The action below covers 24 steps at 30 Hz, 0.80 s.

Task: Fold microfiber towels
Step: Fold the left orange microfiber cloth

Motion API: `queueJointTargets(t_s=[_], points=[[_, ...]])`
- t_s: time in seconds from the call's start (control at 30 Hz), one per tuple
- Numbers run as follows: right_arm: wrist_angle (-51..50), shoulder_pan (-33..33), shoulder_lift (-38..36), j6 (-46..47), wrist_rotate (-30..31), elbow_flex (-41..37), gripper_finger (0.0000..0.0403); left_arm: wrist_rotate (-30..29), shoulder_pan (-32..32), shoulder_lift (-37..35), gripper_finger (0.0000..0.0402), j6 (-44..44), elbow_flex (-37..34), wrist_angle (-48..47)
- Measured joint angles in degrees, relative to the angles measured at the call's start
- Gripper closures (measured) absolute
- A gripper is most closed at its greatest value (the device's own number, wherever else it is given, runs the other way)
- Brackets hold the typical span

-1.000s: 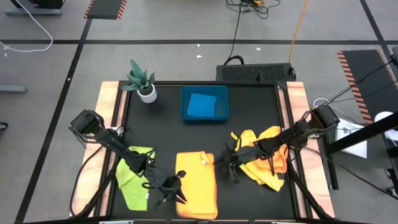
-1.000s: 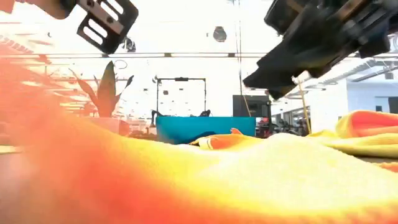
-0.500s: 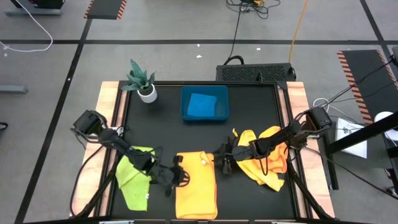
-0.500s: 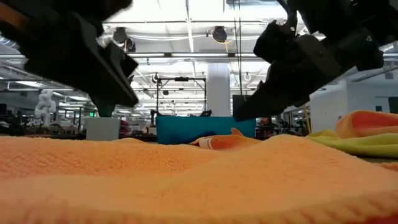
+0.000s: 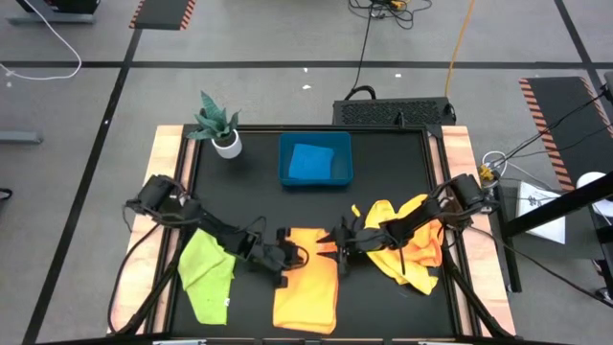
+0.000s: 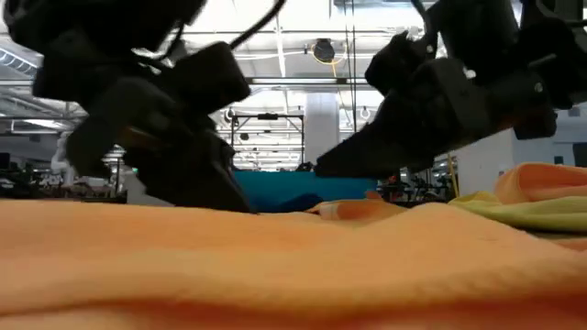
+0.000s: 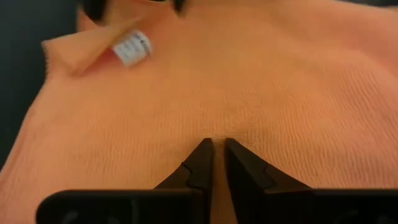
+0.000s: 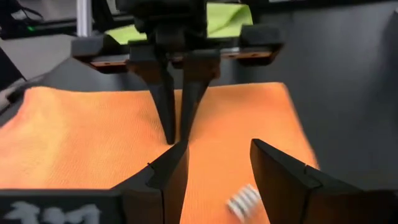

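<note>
My left gripper [image 5: 290, 261] sits on the orange towel [image 5: 306, 283], near its far left part, its fingers [image 7: 202, 163] nearly together with only a slit between them and their tips pressed into the nap; whether they have a pinch of cloth I cannot tell; my right gripper [image 5: 337, 240] hangs over the towel's far right corner, jaws standing part-way apart and holding nothing, the small white care tag [image 8: 242, 200] lying just under them; the towel itself lies flat at the near middle of the black table [image 5: 383, 182], between the lime green towel [image 5: 206, 278] on my left and the crumpled yellow and orange pile [image 5: 407, 244] on my right, with the blue tray [image 5: 316, 160] well beyond; to do this fold well, I judge I should take both far corners at the same depth, close the right jaws on the hem beside the tag and not on the tag alone, lift evenly and bring the edge toward me without dragging the neighbouring cloths; an uneven grip would skew the crease.
</note>
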Motion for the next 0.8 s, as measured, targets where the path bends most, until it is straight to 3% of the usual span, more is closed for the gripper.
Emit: queueJointTargets(t_s=[0.23,0.47,0.8], points=[[-3.3,0.0,2.5,-3.5,8.4,0.8,0.0238,-0.3,4.3,0.6,0.0355,2.4,-0.1,1.9],[-15.8,-0.2,0.3,-6.2,26.6,0.8,0.0238,2.2,6.4,0.7,0.0355,2.5,-0.2,2.1],[-25.9,-4.5,-3.0,3.6,29.4,0.7,0.0238,3.3,5.3,0.7,0.0355,2.1,-0.2,2.2]])
